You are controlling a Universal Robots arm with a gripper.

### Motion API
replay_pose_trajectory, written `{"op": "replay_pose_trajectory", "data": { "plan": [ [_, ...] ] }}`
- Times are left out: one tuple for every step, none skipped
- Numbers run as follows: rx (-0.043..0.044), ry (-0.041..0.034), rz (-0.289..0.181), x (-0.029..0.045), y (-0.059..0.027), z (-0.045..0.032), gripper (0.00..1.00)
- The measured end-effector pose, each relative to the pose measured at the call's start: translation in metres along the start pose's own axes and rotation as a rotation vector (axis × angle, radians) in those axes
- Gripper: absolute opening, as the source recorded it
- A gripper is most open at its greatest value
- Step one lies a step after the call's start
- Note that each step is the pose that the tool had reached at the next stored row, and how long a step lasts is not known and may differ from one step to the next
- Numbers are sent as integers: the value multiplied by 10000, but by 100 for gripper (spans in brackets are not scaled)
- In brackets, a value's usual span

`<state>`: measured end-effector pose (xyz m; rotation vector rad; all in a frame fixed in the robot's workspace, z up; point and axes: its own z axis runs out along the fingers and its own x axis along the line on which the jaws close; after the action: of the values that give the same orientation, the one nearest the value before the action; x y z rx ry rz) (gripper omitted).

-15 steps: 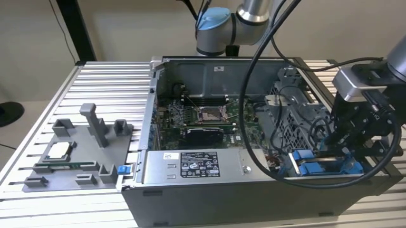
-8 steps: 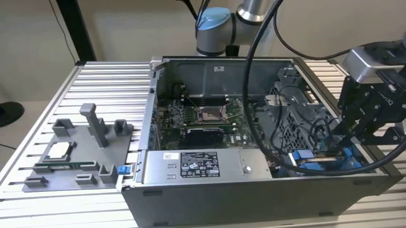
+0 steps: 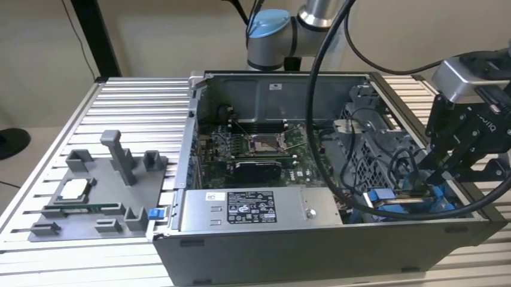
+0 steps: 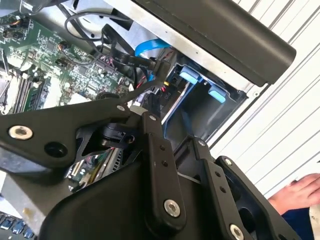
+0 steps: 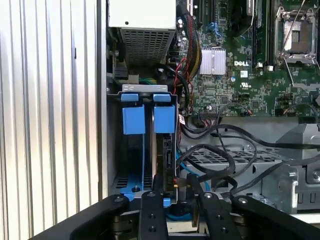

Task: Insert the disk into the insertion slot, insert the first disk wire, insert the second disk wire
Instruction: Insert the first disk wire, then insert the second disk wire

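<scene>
Ribbed alu table (image 3: 136,101) carries everything. In the exterior view the computer case (image 3: 319,245) lies on its side w/ the open face up, prob. so the arm can reach in from above. A grey parts tray (image 3: 72,221) sits well apart at the exterior view's left, out of the arm's way. The power-supply box (image 3: 248,209) runs along the near wall, w/ the motherboard (image 3: 255,149) beyond it. At the near right corner is the insertion slot (image 3: 375,179). The disk (image 3: 408,200) appears to sit in it already, on edge w/ its blue carrier around it, so step one looks done. The gripper (image 3: 435,176) hangs low over that corner, just beside the disk's end, i.e. where the wires would go in. In the second wrist view the gripper (image 4: 150,97) is right at a small black wire plug (image 4: 160,90) w/ coloured leads, close to the disk's connector end. The claw is spread, not pinching the plug. A person's hand (image 4: 300,192) is outside the case, well apart from the work. In the first wrist view two blue tabs (image 5: 149,119) cap the far end of the slot, likely latches that keep the carrier in. Loose black wires (image 5: 220,155) drape over the perforated cage beside the slot and run toward the gripper (image 5: 176,182). They look slack enough to reach the disk, I'd judge.
</scene>
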<state>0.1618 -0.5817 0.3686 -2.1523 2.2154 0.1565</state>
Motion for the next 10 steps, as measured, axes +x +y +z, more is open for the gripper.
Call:
{"op": "replay_pose_trajectory", "data": {
  "plan": [
    [0, 0, 0, 0, 0, 0, 100],
    [0, 0, 0, 0, -1, 0, 100],
    [-7, 4, -2, 0, -11, -3, 100],
    [-27, 4, 1, -1, -34, -3, 100],
    [-52, 3, 6, -2, -64, -3, 100],
    [-79, 3, 8, -3, -102, -4, 100],
    [-101, 3, 10, -4, -138, -5, 100],
    [-117, 3, 12, -5, -171, -7, 100],
    [-135, 4, 14, -6, -197, -11, 100],
    [-157, 5, 16, -8, -216, -20, 100]
  ]
}}
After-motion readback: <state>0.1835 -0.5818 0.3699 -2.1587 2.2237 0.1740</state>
